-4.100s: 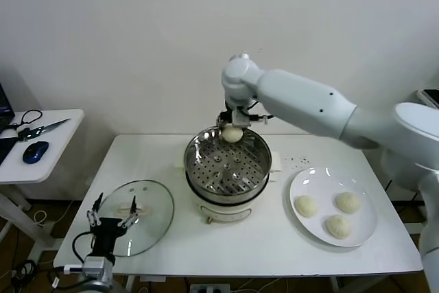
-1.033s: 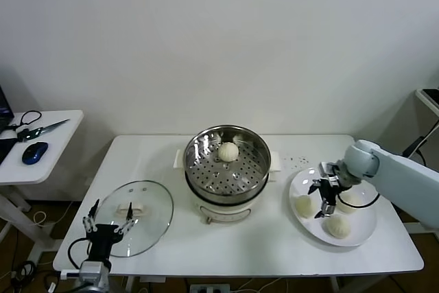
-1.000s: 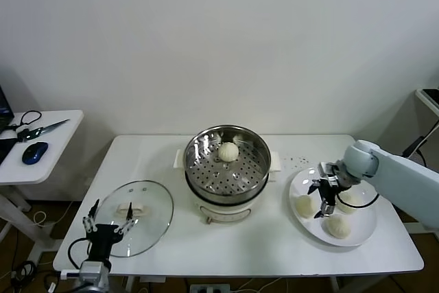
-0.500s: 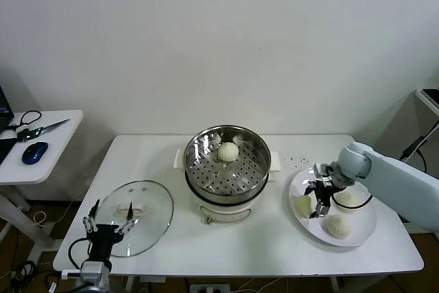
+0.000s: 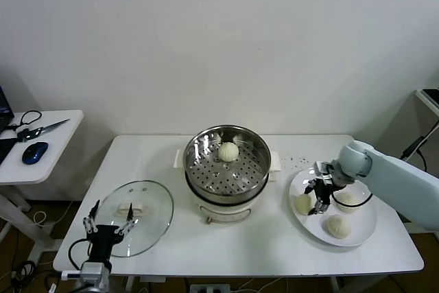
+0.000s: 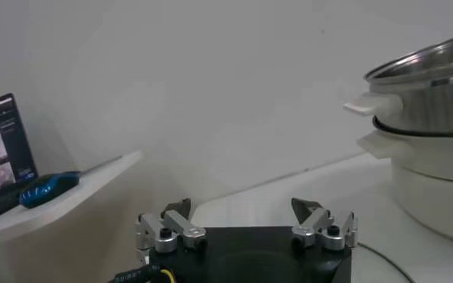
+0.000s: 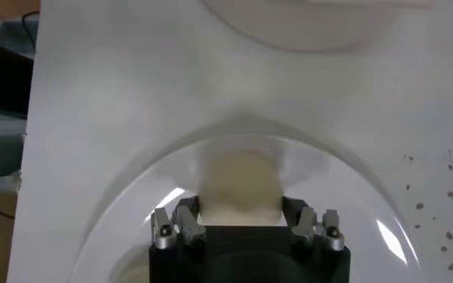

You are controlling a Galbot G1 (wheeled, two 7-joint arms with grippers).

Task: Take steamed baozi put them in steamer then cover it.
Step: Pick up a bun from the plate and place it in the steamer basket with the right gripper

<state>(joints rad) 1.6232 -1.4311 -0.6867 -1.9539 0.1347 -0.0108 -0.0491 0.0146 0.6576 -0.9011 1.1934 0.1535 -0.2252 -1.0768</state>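
Our right gripper (image 5: 317,197) is down over the left part of the white plate (image 5: 363,231), its two fingers (image 7: 181,219) drawn in against the sides of one steamed baozi (image 7: 240,188), the leftmost on the plate; the bun sits on the plate. Two more buns (image 5: 341,226) lie on the same plate just beside it. A fourth bun (image 5: 228,151) rests inside the steamer (image 5: 264,153) at the table's middle. The glass cover (image 5: 147,200) lies flat on the table's left. Our left gripper (image 5: 107,230) hangs idle at the cover's near edge, fingers spread wide and holding nothing.
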